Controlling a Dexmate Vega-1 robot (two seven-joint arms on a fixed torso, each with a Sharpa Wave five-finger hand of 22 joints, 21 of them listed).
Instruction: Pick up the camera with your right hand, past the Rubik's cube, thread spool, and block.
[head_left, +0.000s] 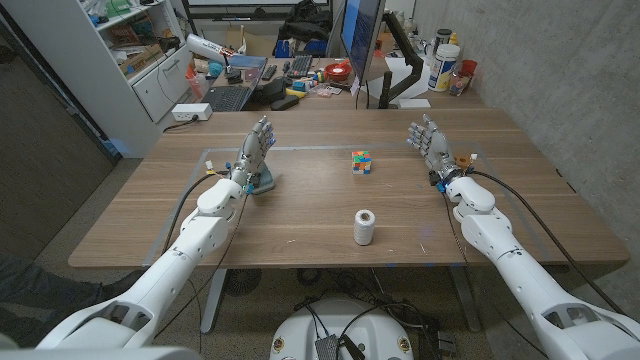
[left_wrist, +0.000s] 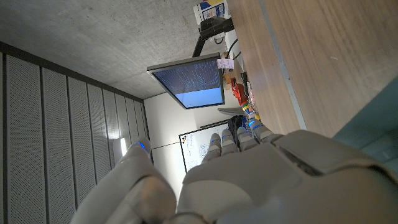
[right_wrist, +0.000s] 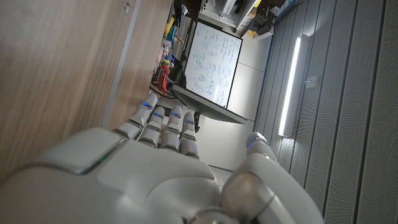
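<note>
A Rubik's cube (head_left: 361, 162) sits at the table's middle, toward the far side. A white thread spool (head_left: 364, 227) stands upright nearer the front edge. My left hand (head_left: 255, 148) is raised over the left side, fingers apart and holding nothing; a teal-grey object (head_left: 264, 184) sits on the table right beside its wrist. My right hand (head_left: 430, 145) is raised on the right, fingers spread and holding nothing. A small white and orange thing (head_left: 464, 160) lies just behind its wrist, partly hidden. The wrist views show the palms of my left hand (left_wrist: 249, 180) and right hand (right_wrist: 155, 174).
Pale tape lines (head_left: 300, 148) mark a rectangle on the wooden table (head_left: 300, 215). Behind the far edge stands a cluttered desk with a laptop (head_left: 232, 92), a monitor (head_left: 362, 35) and bottles (head_left: 446, 65). A white power strip (head_left: 190, 112) lies at the far left corner.
</note>
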